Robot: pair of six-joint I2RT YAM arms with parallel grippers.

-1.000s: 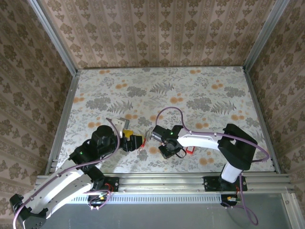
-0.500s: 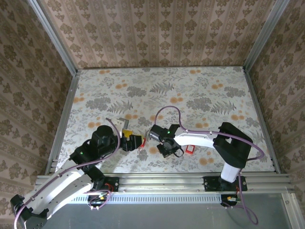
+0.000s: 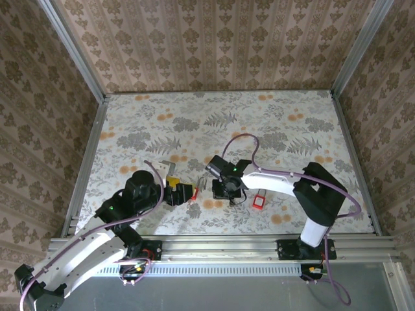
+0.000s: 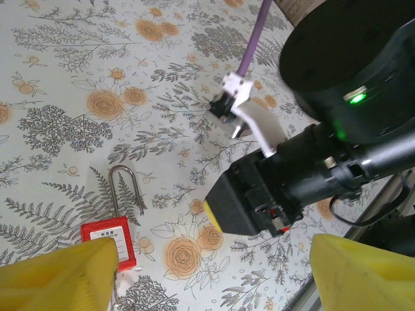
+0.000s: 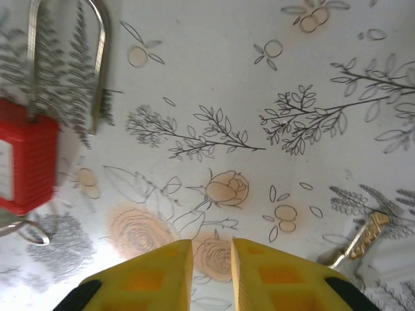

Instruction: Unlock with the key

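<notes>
Left gripper (image 4: 211, 278) hangs with its yellow fingers spread wide, and the red padlock with the steel shackle (image 4: 107, 243) lies flat on the flowered table (image 4: 78, 71) well below the fingers. Right gripper (image 5: 212, 249) hovers low, fingers only a slit apart and empty, with the small brass key (image 5: 364, 236) lying just beside it.
</notes>
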